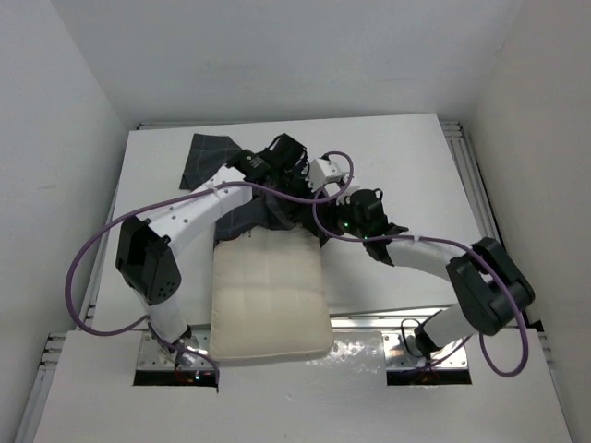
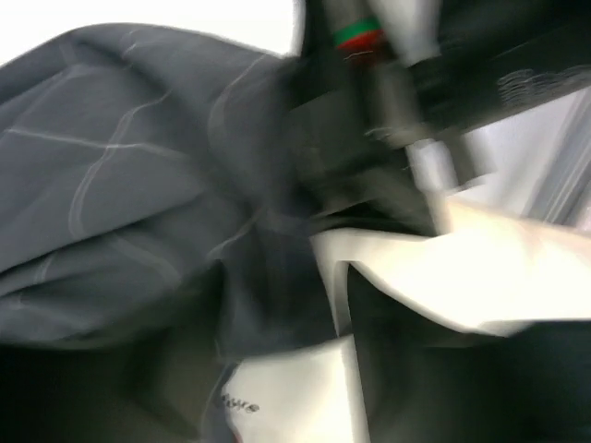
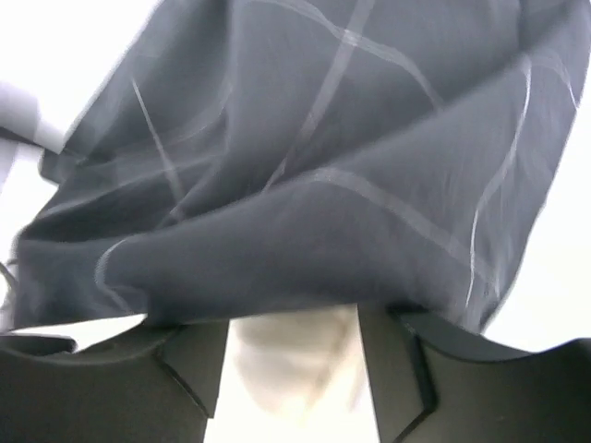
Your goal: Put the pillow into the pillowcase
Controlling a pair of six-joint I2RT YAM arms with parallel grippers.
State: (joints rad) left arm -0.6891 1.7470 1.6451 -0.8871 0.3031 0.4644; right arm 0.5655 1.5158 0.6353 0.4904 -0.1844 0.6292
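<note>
Status: pillow (image 1: 268, 295) lies flat at the near edge of the table (image 1: 406, 175), between my two bases, long axis pointing away from me. Nearly all of it is bare cream quilting. Only its far end meets the pillowcase (image 1: 208, 159), which sits bunched in a dark heap there with one corner trailing off to the far left. My read is that this layout is deliberate: far end butted against the case so the cloth can be drawn back over it towards me.

Both arms reach to that far end and sit close together over the heap, because that's where the opening has to be worked.

Right gripper (image 3: 295, 369): fingers spread, nothing pinched. Checked cloth drapes just past the tips, and a patch of cream shows through the gap, so I'm low at the seam between case and pillow.

Left gripper (image 1: 282, 157): jaws about half open. Its wrist view is smeared and shows grey folds, a slab of white and the other arm close by.

Judgement: insertion barely begun. Risk is grabbing both layers of the case and closing the mouth.
</note>
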